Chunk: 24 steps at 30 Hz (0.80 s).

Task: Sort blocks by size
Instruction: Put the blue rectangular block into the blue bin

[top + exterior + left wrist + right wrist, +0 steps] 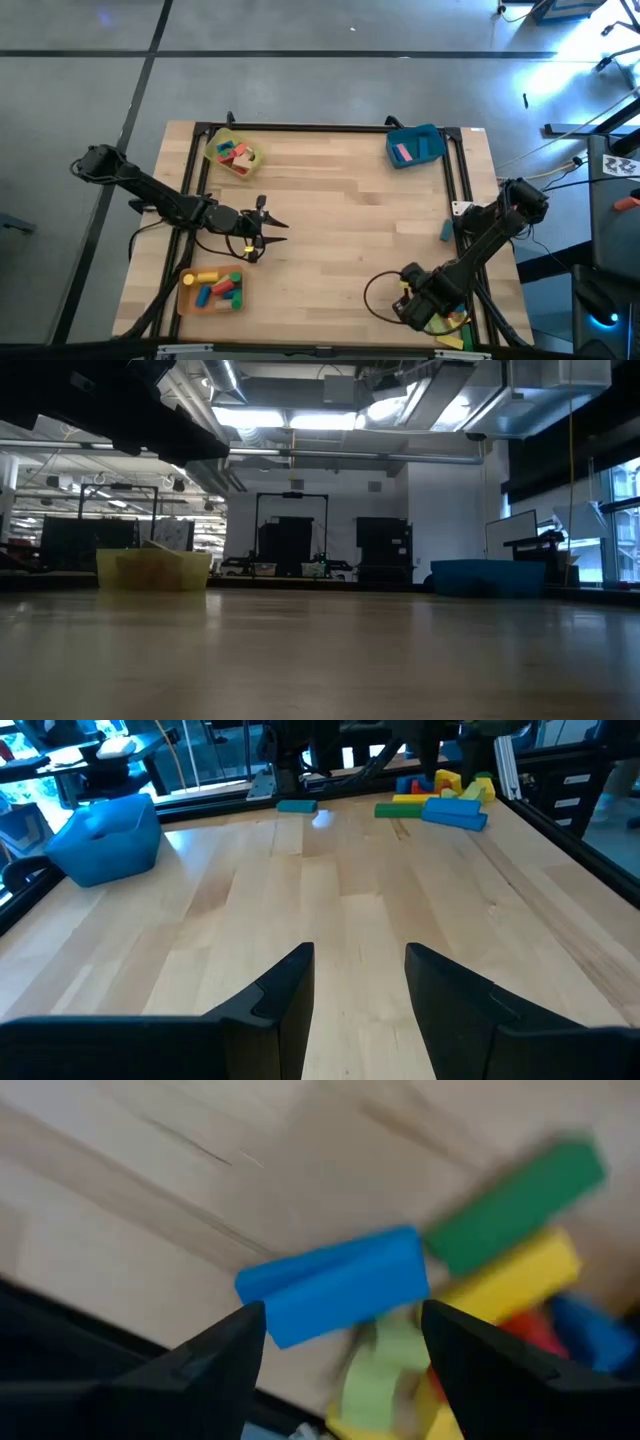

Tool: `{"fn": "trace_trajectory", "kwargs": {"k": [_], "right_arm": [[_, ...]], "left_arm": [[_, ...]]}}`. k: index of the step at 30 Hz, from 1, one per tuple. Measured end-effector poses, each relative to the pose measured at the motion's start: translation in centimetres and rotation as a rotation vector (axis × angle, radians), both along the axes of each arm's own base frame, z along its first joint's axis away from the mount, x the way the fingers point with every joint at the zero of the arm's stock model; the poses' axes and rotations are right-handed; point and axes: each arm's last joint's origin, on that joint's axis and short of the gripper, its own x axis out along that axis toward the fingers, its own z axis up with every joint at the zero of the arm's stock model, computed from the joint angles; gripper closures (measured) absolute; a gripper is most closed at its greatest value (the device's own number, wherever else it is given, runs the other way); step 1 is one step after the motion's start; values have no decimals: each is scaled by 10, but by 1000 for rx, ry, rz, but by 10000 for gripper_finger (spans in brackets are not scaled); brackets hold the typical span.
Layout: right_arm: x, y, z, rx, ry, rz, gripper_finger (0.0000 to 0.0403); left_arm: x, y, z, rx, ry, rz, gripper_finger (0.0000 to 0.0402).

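Fingers (230,1355) of the right gripper (345,1355) spread apart, empty, poised straight over a long blue rectangular block (335,1288). Block lying flat on the pale wooden table (350,200), in the gap between the two fingers, long axis running across from one finger toward the other rather than along the gap, so probably awkward to pinch without a wrist turn. Just beyond the blue block, a jumbled pile: green bar (515,1200), yellow bar (515,1285), pale green piece (375,1370), red and more blue underneath. Pile sitting at the table corner nearest the right arm's base, right gripper far closer to it than the other arm.

Left gripper (358,995) also spread open and empty, hovering above bare wood well away from the pile, beside the orange plastic tray (186,290) of sorted blocks. Yellow tray (215,143) and blue tray (430,135) standing at the far corners, well apart from the pile.
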Motion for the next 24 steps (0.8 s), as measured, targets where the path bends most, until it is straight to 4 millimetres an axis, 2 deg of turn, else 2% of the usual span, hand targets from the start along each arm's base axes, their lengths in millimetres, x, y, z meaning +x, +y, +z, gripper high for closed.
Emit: {"fn": "trace_trajectory", "kwargs": {"k": [4,13,20,24], "right_arm": [[2,4,-9,20,89,-187,140],[15,19,-24,101,117,-478,143],[19,24,-44,69,170,-528,143],[20,24,-46,57,168,-528,143]], "left_arm": [[0,0,0,0,0,0,259],[0,0,0,0,1,0,259],[0,0,0,0,1,0,259],[0,0,0,1,1,0,259]]}}
